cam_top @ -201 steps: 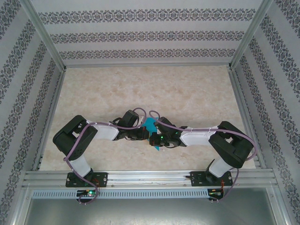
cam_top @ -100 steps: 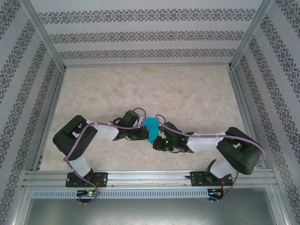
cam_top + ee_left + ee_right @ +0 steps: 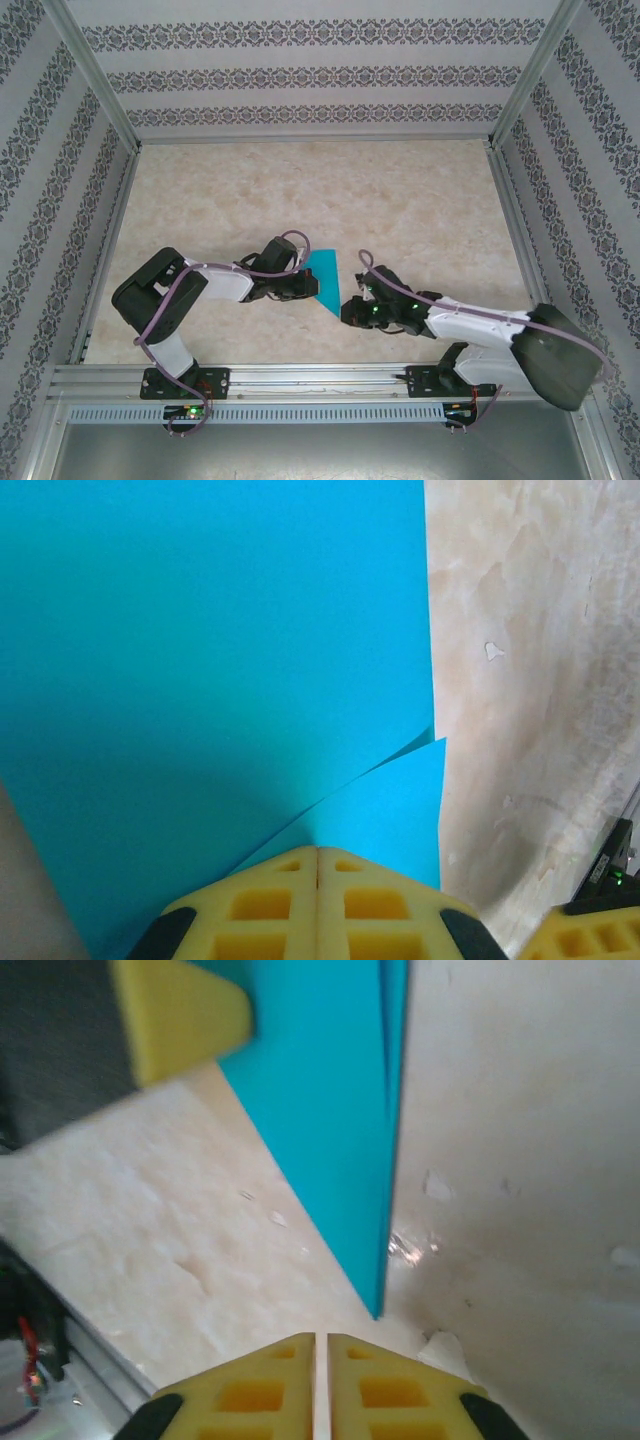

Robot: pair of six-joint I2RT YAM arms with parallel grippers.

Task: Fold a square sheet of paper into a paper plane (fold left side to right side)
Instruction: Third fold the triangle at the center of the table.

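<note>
Pressing down on the folded turquoise paper sheet [image 3: 326, 277] just below centre of the overhead frame with the left gripper [image 3: 306, 288], yellow fingers [image 3: 270, 900] shut tight together, tips on the paper's left edge. Seen from the left wrist as a broad blue field, one layer's corner overlapping at lower right. Poised just beside the sheet's lower point with the right gripper [image 3: 348, 311], jaws parted by a thin slit, gripping nothing. Laid on the marbled tabletop [image 3: 420, 200], well clear of the patterned walls [image 3: 300, 75].
</note>
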